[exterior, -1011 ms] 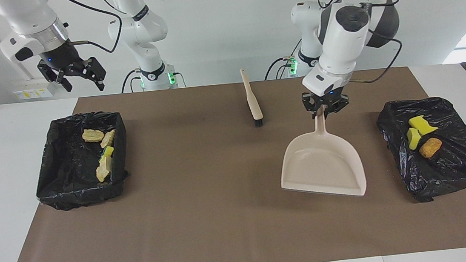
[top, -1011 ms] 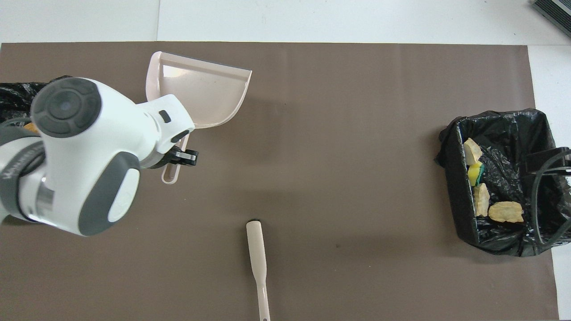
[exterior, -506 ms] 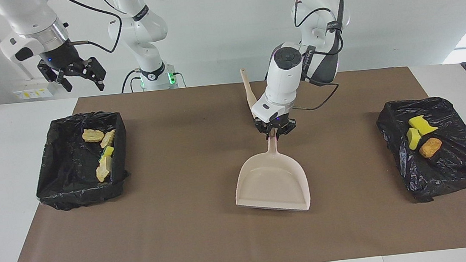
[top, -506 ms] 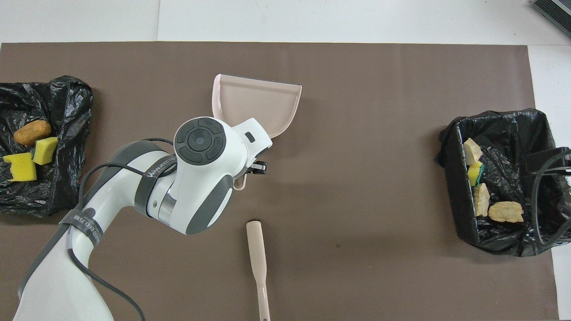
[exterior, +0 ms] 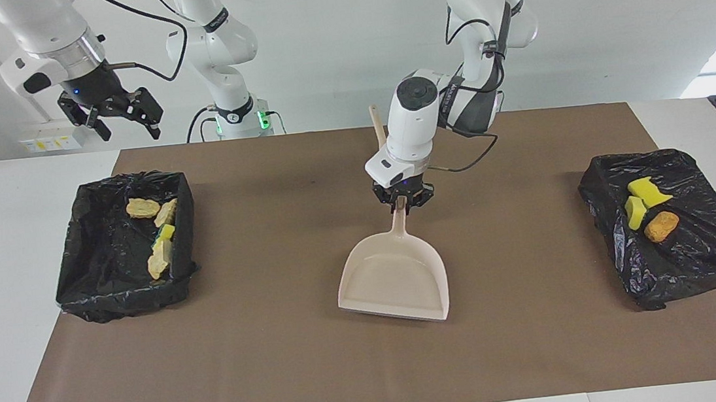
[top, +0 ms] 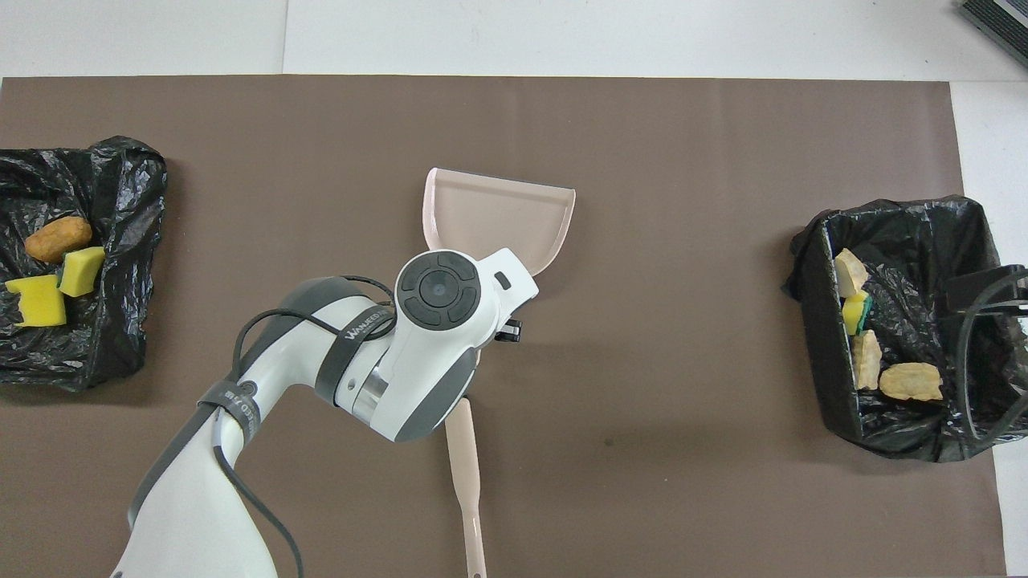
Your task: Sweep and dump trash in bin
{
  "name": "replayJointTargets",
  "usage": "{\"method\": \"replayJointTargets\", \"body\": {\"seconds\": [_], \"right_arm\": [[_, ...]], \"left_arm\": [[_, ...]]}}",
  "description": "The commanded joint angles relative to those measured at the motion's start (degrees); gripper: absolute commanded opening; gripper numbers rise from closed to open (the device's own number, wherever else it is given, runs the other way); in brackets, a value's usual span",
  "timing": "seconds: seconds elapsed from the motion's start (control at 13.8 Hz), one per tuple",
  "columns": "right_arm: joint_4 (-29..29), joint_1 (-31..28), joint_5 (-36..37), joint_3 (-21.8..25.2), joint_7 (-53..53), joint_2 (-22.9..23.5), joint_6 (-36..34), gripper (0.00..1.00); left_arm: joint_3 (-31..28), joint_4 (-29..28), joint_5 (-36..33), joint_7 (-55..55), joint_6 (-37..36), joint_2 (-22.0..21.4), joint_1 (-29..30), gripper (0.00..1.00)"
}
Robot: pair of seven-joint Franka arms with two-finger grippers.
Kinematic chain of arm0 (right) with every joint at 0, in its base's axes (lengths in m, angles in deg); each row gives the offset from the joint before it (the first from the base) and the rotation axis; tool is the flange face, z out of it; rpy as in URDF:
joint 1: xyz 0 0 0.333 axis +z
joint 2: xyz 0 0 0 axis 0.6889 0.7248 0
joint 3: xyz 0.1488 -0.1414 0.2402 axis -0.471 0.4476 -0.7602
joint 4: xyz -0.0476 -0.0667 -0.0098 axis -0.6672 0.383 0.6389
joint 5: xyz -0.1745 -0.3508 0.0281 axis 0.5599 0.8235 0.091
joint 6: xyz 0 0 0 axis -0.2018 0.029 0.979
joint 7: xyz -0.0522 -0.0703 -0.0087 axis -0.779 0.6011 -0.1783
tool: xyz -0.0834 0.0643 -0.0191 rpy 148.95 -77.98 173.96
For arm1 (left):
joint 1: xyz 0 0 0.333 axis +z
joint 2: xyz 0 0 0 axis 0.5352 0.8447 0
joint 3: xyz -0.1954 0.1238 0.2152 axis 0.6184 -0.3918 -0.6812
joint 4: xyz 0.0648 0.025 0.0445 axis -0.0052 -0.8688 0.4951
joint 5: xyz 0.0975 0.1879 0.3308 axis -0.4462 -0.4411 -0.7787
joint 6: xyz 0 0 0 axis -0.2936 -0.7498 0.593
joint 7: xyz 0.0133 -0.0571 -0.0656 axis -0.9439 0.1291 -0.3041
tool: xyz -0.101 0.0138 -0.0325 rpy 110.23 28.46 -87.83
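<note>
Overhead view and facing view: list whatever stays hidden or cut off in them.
- Overhead view: the left gripper and the beige plastic dustpan's handle are hidden under the white left arm.
- Overhead view: the beige hand brush's bristle end sits under that arm; its handle runs off the bottom edge.
- Facing view: the brush is mostly covered by the left arm.
- Overhead view: the right gripper is partly cut off by the right edge.

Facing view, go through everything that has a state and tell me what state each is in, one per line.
Beige plastic dustpan: empty, held by its handle.
Left gripper: shut on the dustpan handle.
Right gripper: open, raised, waiting.
Beige hand brush: lying on the mat, unheld.
Black-lined bin: open, holding trash pieces.
Crumpled black bag: three trash bits resting on it.
</note>
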Motion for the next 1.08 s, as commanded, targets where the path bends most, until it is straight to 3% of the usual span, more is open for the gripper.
{"method": "replayJointTargets", "body": {"seconds": [0.0, 0.14, 0.22, 0.29, 0.72, 1.01], "right_arm": [[-0.82, -0.48, -0.93, -0.29, 0.81, -0.78, -0.07, 1.0], [-0.82, -0.48, -0.93, -0.29, 0.81, -0.78, -0.07, 1.0], [-0.82, -0.48, -0.93, -0.29, 0.81, -0.78, -0.07, 1.0], [-0.82, -0.48, -0.93, -0.29, 0.81, -0.78, -0.07, 1.0], [-0.82, -0.48, -0.93, -0.29, 0.81, -0.78, -0.07, 1.0], [-0.82, -0.48, -0.93, -0.29, 0.81, -0.78, -0.07, 1.0]], "left_arm": [[-1.11, -0.6, 0.72, -0.85, 1.1, 0.01, -1.36, 0.0], [-1.19, -0.87, 0.72, -0.85, 0.39, -0.08, -1.36, 0.0], [-1.19, -0.78, 0.72, -0.85, 0.74, -0.17, -1.09, 0.78], [-1.19, -0.78, 0.72, -0.24, 0.31, -0.69, -0.83, 1.0], [-1.46, 0.71, 0.72, 0.12, -5.75, -6.49, 6.28, 1.0], [-1.37, 0.63, 0.72, 2.48, -11.54, -12.28, 14.62, 1.0]]}}
